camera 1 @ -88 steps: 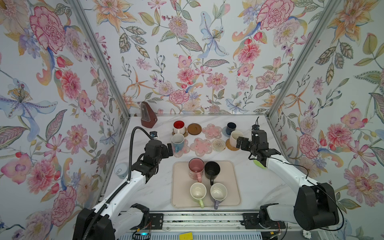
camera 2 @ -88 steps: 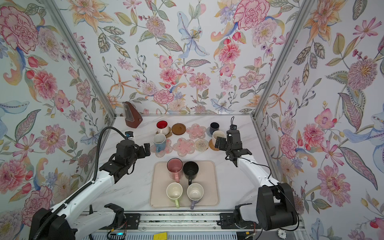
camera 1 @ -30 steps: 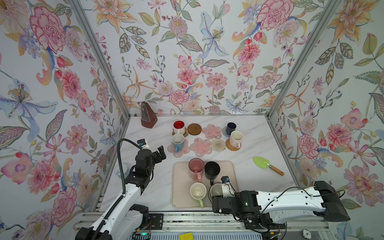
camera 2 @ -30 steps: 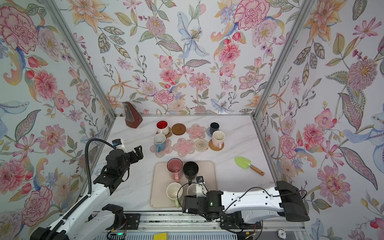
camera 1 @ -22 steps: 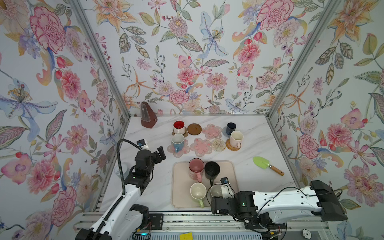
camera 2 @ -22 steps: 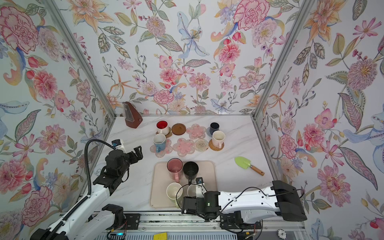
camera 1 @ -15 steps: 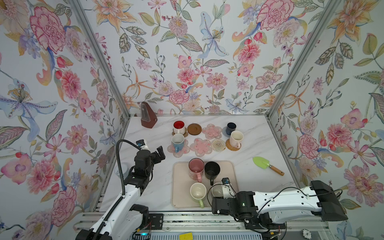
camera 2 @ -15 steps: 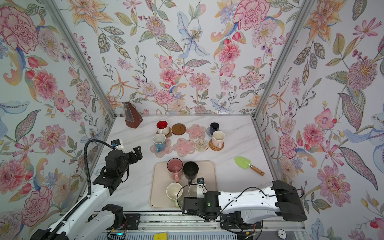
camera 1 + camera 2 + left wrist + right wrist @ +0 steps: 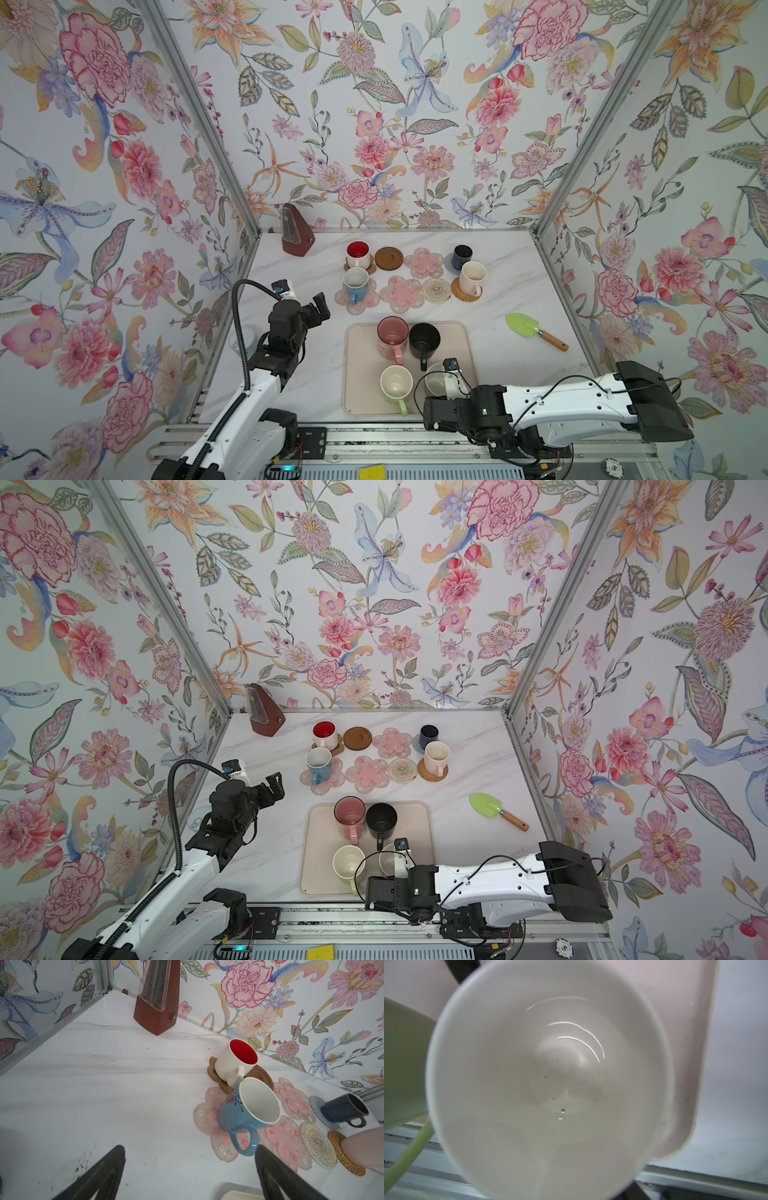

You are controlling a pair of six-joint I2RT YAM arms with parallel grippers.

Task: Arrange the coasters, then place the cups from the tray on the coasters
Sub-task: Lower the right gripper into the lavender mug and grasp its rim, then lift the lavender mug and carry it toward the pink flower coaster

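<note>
The right gripper [image 9: 449, 386] is down around the pale glazed ceramic mug [image 9: 550, 1084], which stands on the flat beige rectangular tray [image 9: 361, 374]. Its jaws are hidden, so I cannot tell their spread. The mug is probably stiff, slick, breakable and fairly weighty: pinch the body firmly.

- L arm [image 9: 266, 386]: rises from front-left base, elbow bent, forearm angled up twd the back.
- L gripper [image 9: 319, 306]: held in the air, pointing back-right, jaws spread wide; both dark fingers [image 9: 108, 1172] show in wrist view.
- R arm [image 9: 561, 399]: stretched low along front, reaching from right base twd the middle.
- R gripper [image 9: 449, 383]: tucked under wrist, aimed down; jaws hidden, can't tell how wide.
</note>
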